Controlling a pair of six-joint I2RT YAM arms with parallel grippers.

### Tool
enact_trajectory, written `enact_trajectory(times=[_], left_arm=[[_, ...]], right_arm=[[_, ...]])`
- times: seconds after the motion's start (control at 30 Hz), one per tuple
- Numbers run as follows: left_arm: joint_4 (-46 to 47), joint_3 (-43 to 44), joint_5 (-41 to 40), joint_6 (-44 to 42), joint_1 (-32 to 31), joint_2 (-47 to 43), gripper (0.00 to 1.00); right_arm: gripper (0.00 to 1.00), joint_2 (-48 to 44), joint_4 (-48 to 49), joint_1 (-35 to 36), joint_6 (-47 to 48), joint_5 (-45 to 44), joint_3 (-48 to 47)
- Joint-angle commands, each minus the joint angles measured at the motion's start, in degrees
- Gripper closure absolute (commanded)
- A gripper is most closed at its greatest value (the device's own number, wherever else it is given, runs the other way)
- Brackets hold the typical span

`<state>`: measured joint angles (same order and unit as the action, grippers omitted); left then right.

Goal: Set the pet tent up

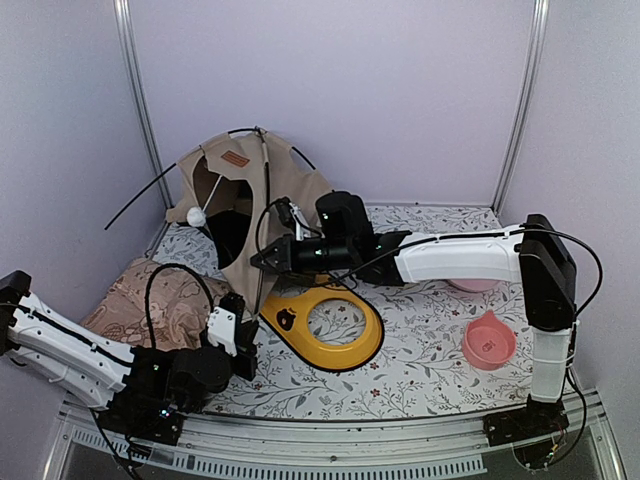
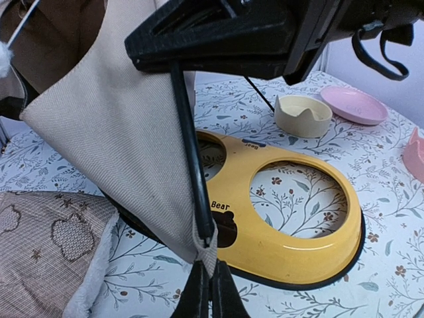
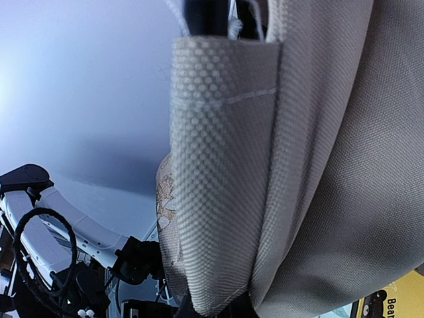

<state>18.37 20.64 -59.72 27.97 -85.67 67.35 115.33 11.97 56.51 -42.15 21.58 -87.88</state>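
Pet tent point(image 1: 285, 185) is pinched by left pincer point(image 2: 211, 283) and right pincer point(image 1: 265, 258); beige bowl point(image 2: 303, 114) stands outside yellow tray point(image 2: 298, 252).

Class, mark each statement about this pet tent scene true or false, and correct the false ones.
1. The left tool pinches a lower corner of the pet tent. True.
2. Both holes of the yellow tray hold bowls. False: both are empty, and the table cover shows through.
3. The white pompom lies on the tray. False: it hangs at the tent's opening.
4. A pink bowl stands right of the tray. True.
5. The right tool rests far from the tent. False: it is shut on the tent's black pole.
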Motion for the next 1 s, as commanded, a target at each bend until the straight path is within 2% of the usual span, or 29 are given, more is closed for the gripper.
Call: enact_trajectory(times=[0.0, 0.47, 0.97], left_arm=[[-3.4, 0.5, 10.9, 0.4, -6.5, -0.1, 1.00], [-0.6, 1.4, 12.5, -3.2, -4.3, -1.8, 1.00], [3.1, 0.9, 20.2, -5.0, 0.8, -3.9, 1.00]], right_arm=[[1.00, -2.4, 8.6, -8.5, 2.0, -14.7, -0.5], [1.00, -1.3, 8.4, -4.3, 4.8, -15.8, -0.1], [1.00, -1.0, 9.5, -2.7, 2.9, -13.1, 0.3]])
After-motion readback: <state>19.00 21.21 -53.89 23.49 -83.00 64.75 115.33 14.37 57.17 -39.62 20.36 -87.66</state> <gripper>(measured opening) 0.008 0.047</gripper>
